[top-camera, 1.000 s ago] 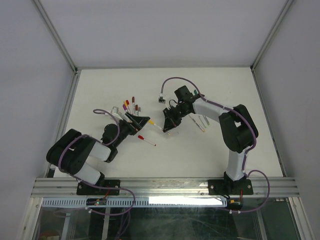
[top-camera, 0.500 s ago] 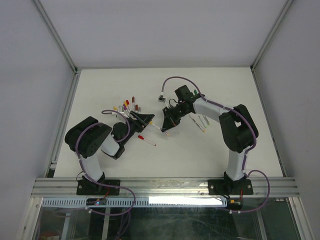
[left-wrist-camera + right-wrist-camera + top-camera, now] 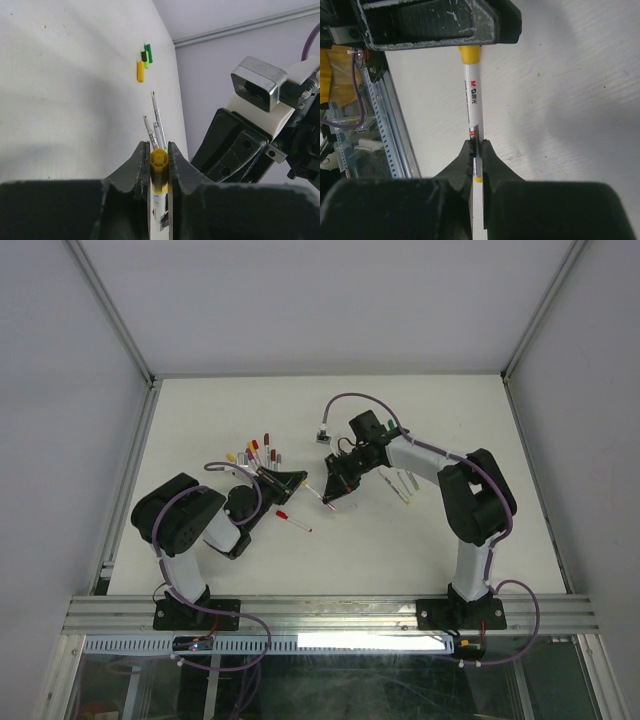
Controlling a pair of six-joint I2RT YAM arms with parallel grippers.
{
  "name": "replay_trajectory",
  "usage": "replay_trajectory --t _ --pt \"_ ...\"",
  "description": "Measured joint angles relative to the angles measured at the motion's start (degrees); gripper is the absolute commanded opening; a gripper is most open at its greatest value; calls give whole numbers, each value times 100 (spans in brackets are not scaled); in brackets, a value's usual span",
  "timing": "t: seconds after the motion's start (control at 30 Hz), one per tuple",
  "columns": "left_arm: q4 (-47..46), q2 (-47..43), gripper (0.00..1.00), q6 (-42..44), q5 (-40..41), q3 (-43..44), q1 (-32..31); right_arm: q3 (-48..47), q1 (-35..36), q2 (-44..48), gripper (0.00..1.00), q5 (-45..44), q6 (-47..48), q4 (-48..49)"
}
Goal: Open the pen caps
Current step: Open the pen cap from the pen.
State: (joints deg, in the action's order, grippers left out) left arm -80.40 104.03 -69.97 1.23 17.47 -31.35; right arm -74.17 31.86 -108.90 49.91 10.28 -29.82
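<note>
A white pen (image 3: pixel 316 494) hangs above the table between my two grippers. My left gripper (image 3: pixel 296 480) (image 3: pixel 159 148) is shut on its yellow pen cap (image 3: pixel 159 161) (image 3: pixel 469 54), which sits end-on between the pads. At the barrel's (image 3: pixel 472 100) other end my right gripper (image 3: pixel 332 494) (image 3: pixel 476 150) is shut just above the yellow end plug. The cap is still seated on the pen. Loose pen caps, one yellow (image 3: pixel 140 71) and two green (image 3: pixel 147 54), lie on the table beyond.
Several capped pens (image 3: pixel 260 452) lie in a bunch behind the left gripper. One red-capped pen (image 3: pixel 293 521) lies alone nearer the front. Bare barrels (image 3: pixel 403 486) (image 3: pixel 157 116) lie by the right arm. Metal rails edge the table.
My left gripper has moved in onto the pen's yellow cap and shut on it, its arm folding up. The right gripper has kept still, holding the barrel.
</note>
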Motion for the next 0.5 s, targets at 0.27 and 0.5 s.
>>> replay_trajectory --t 0.27,0.5 --pt "-11 -98 0 245 -13 2 -254 181 -2 170 47 48 61 44" --pt "66 -697 0 702 35 105 -734 282 127 682 38 31 186 146"
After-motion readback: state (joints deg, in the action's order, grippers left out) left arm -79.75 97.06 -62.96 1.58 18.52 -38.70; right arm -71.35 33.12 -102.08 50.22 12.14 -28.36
